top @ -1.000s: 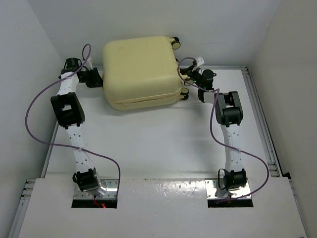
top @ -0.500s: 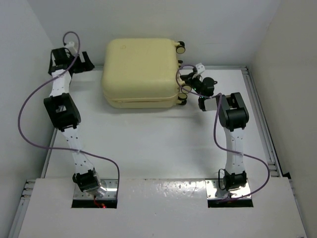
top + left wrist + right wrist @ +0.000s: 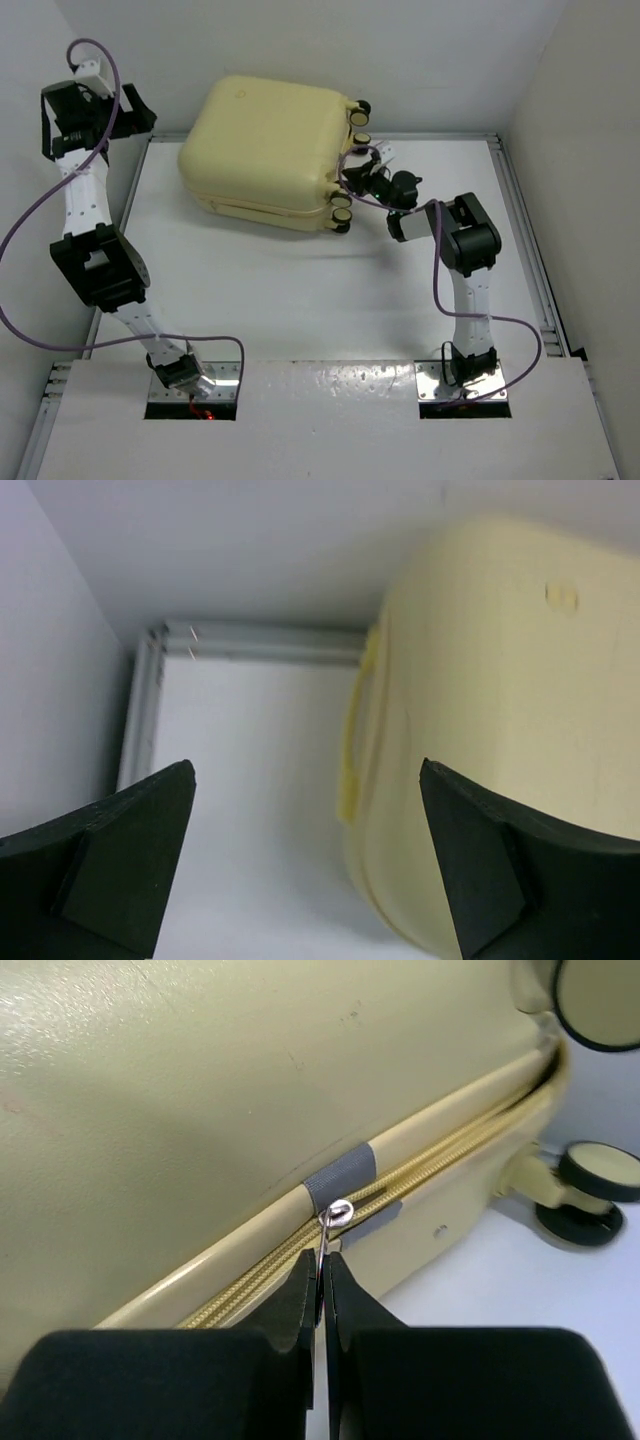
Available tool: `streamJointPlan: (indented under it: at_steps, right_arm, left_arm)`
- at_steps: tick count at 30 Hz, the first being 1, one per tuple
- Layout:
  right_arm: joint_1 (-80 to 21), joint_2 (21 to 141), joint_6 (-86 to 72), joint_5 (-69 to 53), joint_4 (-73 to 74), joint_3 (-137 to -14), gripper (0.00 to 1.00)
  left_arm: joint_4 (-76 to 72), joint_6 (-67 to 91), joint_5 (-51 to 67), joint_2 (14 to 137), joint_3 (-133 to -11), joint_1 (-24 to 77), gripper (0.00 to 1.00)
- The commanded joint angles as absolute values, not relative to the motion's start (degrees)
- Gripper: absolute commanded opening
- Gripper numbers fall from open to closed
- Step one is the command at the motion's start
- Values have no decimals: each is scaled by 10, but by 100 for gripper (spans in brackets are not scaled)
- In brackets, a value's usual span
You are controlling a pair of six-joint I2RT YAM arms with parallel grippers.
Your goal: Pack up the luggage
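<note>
The pale yellow hard-shell luggage (image 3: 265,150) lies closed at the back of the table, skewed, with its wheels (image 3: 341,213) to the right. My right gripper (image 3: 358,172) is at the wheel end and is shut on the silver zipper pull (image 3: 335,1222) of the yellow zipper (image 3: 250,1285) in the right wrist view. My left gripper (image 3: 128,108) is raised high at the far left, open and empty, apart from the luggage. In the left wrist view its black fingertips (image 3: 130,845) frame the luggage's left side (image 3: 500,710) and its side handle (image 3: 355,730).
White walls close in at the left, back and right. A metal rail (image 3: 525,240) runs along the table's right edge. Purple cables loop off both arms. Several wheels (image 3: 590,1195) show close to the right gripper.
My left arm has swung up and to the left, away from the luggage. The luggage has turned and shifted left, its wheel end now nearer. My right gripper moved left with it.
</note>
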State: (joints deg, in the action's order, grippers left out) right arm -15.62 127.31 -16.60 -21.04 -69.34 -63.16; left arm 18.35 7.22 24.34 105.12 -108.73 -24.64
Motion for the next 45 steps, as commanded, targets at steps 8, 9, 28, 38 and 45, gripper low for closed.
streamJointPlan:
  at_steps: [8, 9, 28, 38, 45]
  right_arm:
    - [-349, 1172, -262, -343, -837, -589, 0]
    - [-357, 1164, -265, -335, -832, -583, 0]
    - [-392, 1084, -113, -134, -665, -468, 0]
    - [-405, 1078, -99, -179, -672, -423, 0]
    - [-417, 1125, -105, -154, -634, -496, 0]
  left_arm:
    - [304, -8, 315, 922, -917, -253, 99]
    - [304, -15, 324, 895, -891, -253, 99]
    - [580, -143, 430, 776, -796, -265, 99]
    - [578, -156, 410, 771, -791, -253, 99]
    - [549, -149, 404, 766, -791, -253, 99]
